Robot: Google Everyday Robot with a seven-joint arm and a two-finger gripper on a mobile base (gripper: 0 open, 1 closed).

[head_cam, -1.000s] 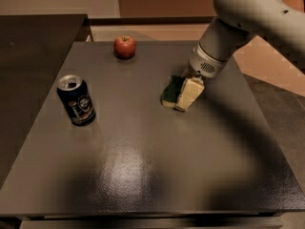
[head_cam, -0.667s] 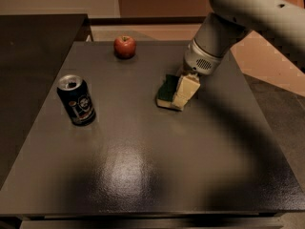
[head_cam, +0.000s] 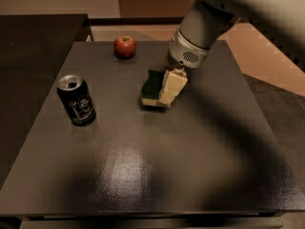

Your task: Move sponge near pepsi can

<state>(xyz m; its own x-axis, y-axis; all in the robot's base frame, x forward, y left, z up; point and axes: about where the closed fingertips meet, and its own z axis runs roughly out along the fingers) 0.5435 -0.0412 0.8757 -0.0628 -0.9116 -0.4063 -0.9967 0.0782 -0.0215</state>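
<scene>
Bare tabletop lies between jaws at sponge and pepsi can

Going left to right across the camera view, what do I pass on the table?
pepsi can → apple → sponge → pincer, gripping the sponge at its right side.

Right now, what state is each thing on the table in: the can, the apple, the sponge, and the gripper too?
pepsi can: upright on the left of the table, well apart from the sponge.
apple: resting near the far edge, untouched.
sponge: roughly flat mid-table, green face up, held.
gripper: low over the table's middle, shut on the sponge.
</scene>
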